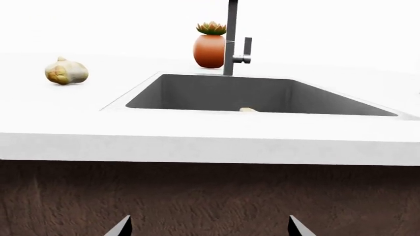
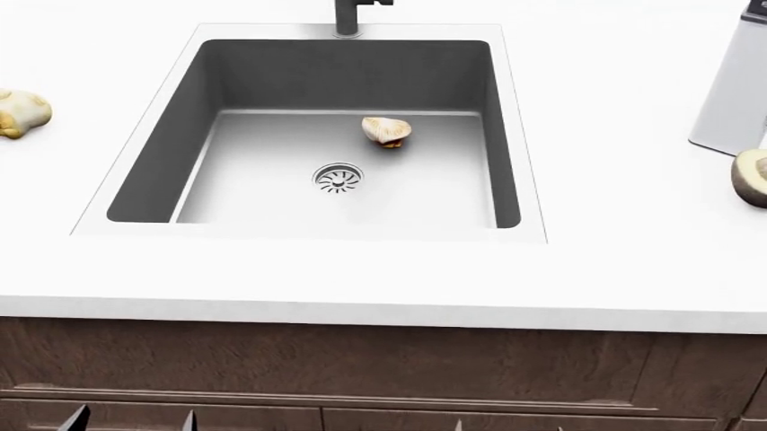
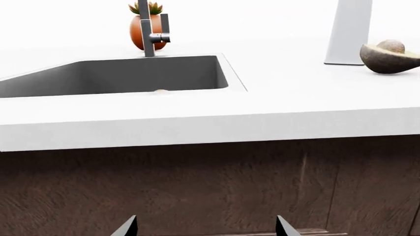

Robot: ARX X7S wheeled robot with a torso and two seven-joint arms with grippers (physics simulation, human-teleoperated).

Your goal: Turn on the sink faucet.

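Observation:
The sink faucet (image 1: 229, 39) is a grey post at the sink's back edge, with a small lever handle (image 1: 247, 49) on its side. Only its base (image 2: 348, 16) shows in the head view; it also shows in the right wrist view (image 3: 143, 29). The sink (image 2: 348, 76) is a grey basin with a round drain (image 2: 338, 178). My left gripper (image 1: 210, 228) and right gripper (image 3: 206, 228) are both open and empty. They are low in front of the brown cabinet, below the counter and far from the faucet. Their tips show faintly in the head view, left (image 2: 132, 420) and right (image 2: 509, 427).
A garlic-like bulb (image 2: 386, 131) lies in the sink. Another one (image 2: 18, 112) lies on the white counter (image 2: 359, 278) at the left. An avocado half (image 2: 753, 175) and a grey block (image 2: 737, 81) are at the right. An orange plant pot (image 1: 210, 49) stands behind the faucet.

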